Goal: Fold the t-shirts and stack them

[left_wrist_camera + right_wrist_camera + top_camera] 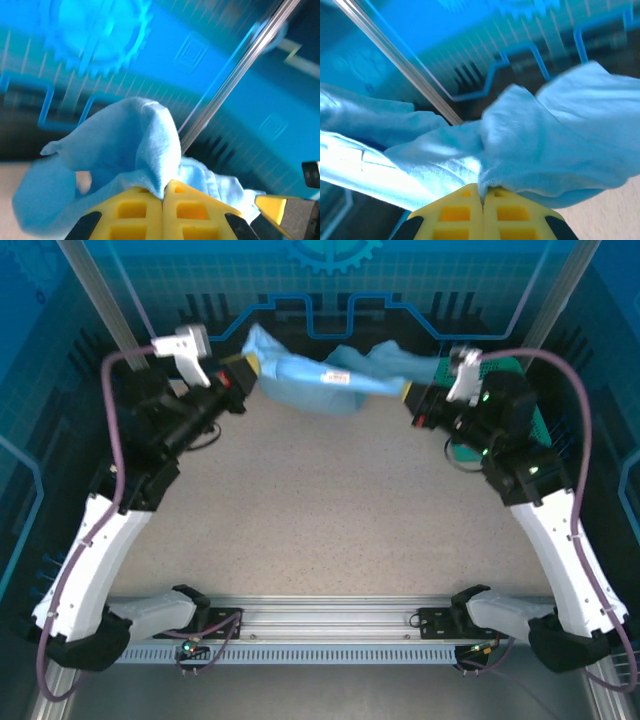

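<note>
The big speckled beige desk (330, 510) lies under both arms. Over its far end hangs the soft light blue t-shirt (320, 375), bunched up and stretched long from left to right (a bit like a rope). The left pincer (250, 368) is closed tight on its left end. The right pincer (412, 392) is closed tight on its right end. I think they must spread it flat next.

Light blue t-shirt (318, 372) bunched, stretched mid-air above table's far edge.
</note>
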You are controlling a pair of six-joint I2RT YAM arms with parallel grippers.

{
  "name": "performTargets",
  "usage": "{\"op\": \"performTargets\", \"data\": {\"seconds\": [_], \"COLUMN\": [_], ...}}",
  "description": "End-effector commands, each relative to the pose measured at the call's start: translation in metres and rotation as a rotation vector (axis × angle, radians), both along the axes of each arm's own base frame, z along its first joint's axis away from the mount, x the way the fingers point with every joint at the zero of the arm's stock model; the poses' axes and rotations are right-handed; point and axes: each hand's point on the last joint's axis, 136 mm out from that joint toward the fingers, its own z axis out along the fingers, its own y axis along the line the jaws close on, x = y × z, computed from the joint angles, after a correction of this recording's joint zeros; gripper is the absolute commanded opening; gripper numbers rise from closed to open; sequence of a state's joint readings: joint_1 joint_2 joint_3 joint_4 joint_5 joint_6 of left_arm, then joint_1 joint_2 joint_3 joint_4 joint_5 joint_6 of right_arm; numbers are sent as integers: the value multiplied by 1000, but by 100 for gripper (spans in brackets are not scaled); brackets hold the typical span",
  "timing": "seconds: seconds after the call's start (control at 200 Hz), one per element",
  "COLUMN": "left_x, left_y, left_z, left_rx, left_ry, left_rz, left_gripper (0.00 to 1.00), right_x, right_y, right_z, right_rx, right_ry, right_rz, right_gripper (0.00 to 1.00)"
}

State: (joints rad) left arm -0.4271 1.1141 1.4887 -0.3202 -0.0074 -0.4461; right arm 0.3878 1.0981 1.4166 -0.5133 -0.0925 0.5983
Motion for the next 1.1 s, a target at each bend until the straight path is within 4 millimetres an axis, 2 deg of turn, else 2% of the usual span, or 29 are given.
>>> {"op": "performTargets", "data": {"seconds": [0.0,0.055,0.065,0.1,0.14,0.16,0.215,0.225,0.25,0.265,0.3,0.355,0.385,0.415,0.435,0.485,0.52,0.53,0.6,0.63,0.725,0.835,0.91,0.99,1.095], "left_x": [10,-8,-12,-28,-52,-64,-94,-100,-109,-113,-118,-119,-118,-115,-113,-106,-100,-97,-69,-58,-31,-10,6,23,42], "left_y": [12,33,38,62,93,107,135,138,145,148,151,154,156,156,156,154,150,148,115,98,44,3,-13,-23,-32], "left_z": [-142,-199,-208,-244,-282,-298,-331,-337,-346,-349,-355,-354,-351,-346,-343,-336,-329,-328,-314,-308,-317,-345,-364,-388,-420], "left_rx": [78,83,79,76,49,35,-23,-35,-70,-92,-131,-169,-174,-166,-153,-99,-59,-47,56,93,204,318,380,380,423], "left_ry": [311,447,469,567,678,720,784,792,797,793,776,724,702,686,681,684,692,694,681,684,806,958,1009,1066,1109], "left_rz": [78,171,193,309,475,553,703,721,755,767,773,770,775,777,775,767,754,747,566,474,219,81,77,107,141], "left_gripper": [0,0,0,0,0,0,0,5,20,25,23,21,26,36,42,49,53,55,63,65,69,72,73,73,74], "right_x": [-21,-49,-56,-75,-97,-110,-131,-136,-144,-149,-157,-162,-163,-161,-159,-147,-141,-135,-115,-104,-67,-15,18,50,80], "right_y": [6,12,14,18,18,18,20,22,25,28,35,43,47,49,51,50,47,48,46,44,37,42,50,70,97], "right_z": [-110,-150,-163,-186,-223,-241,-269,-274,-282,-286,-290,-284,-276,-268,-261,-240,-233,-221,-204,-199,-202,-212,-229,-262,-298], "right_rx": [-57,-88,-98,-111,-137,-148,-163,-165,-167,-168,-178,-209,-237,-264,-279,-321,-344,-334,-344,-341,-306,-283,-330,-335,-334], "right_ry": [231,309,337,391,475,527,610,620,639,646,648,625,607,585,567,508,477,450,397,396,472,499,548,646,716], "right_rz": [0,24,32,39,32,25,23,30,40,49,73,106,120,134,140,118,100,90,59,44,2,-9,-12,34,104], "right_gripper": [0,0,0,0,0,0,0,0,0,0,0,2,7,18,27,53,62,65,72,72,70,60,51,37,30]}}
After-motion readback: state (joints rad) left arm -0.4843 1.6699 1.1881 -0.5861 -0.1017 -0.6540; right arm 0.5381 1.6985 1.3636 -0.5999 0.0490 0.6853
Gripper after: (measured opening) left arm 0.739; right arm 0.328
